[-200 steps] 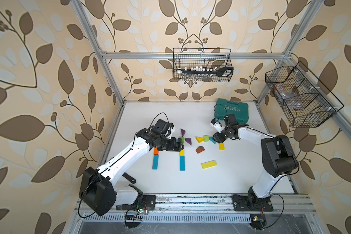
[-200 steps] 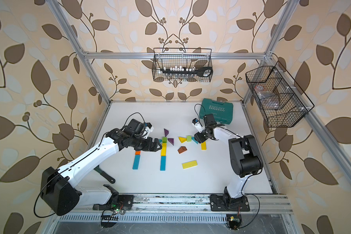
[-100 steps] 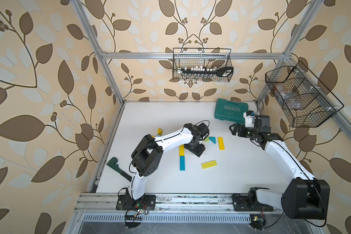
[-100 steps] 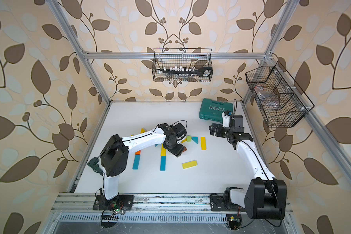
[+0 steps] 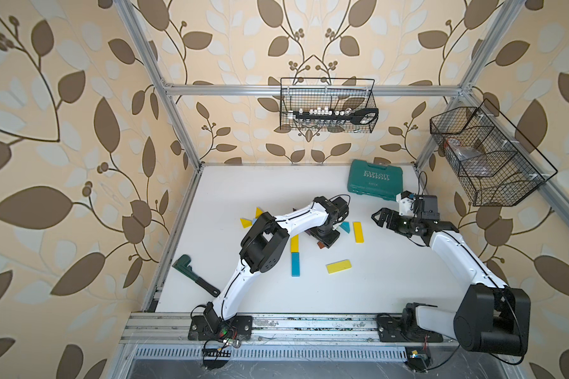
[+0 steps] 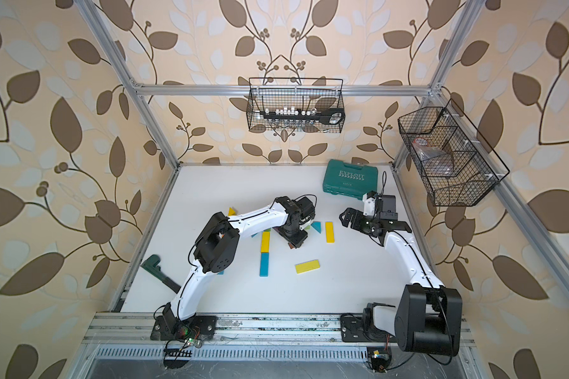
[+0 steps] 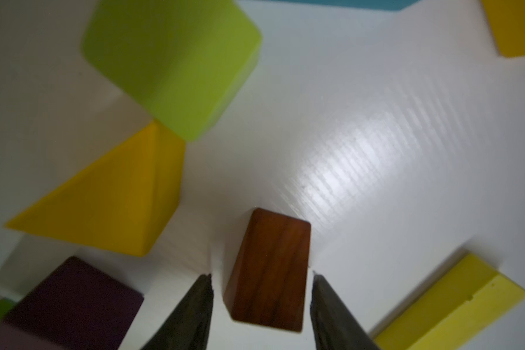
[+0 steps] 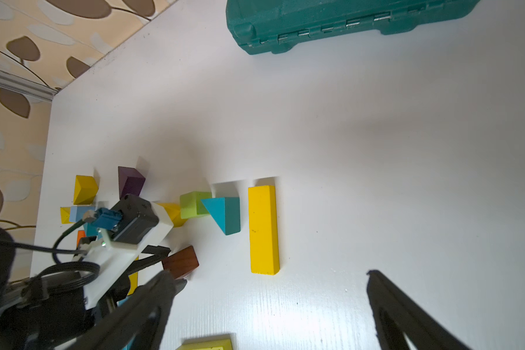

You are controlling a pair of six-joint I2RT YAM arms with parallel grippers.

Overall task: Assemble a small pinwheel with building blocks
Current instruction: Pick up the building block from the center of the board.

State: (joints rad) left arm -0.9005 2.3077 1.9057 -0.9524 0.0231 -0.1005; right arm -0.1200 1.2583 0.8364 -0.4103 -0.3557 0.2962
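Left wrist view shows my left gripper (image 7: 261,277), fingers apart, astride the brown wedge (image 7: 273,242) on the table (image 7: 376,151), not yet pinching, so I judge this the pick: close squarely, then lift; my right gripper (image 8: 275,278) hangs wide open, empty, near the yellow bar (image 8: 263,230).

Teal case (image 5: 375,180) at table's back right; green-headed tool (image 5: 196,277) near left edge.

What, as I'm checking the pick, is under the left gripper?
A brown block sits on the table between the left gripper's open jaws. In both top views the gripper hides most of it.
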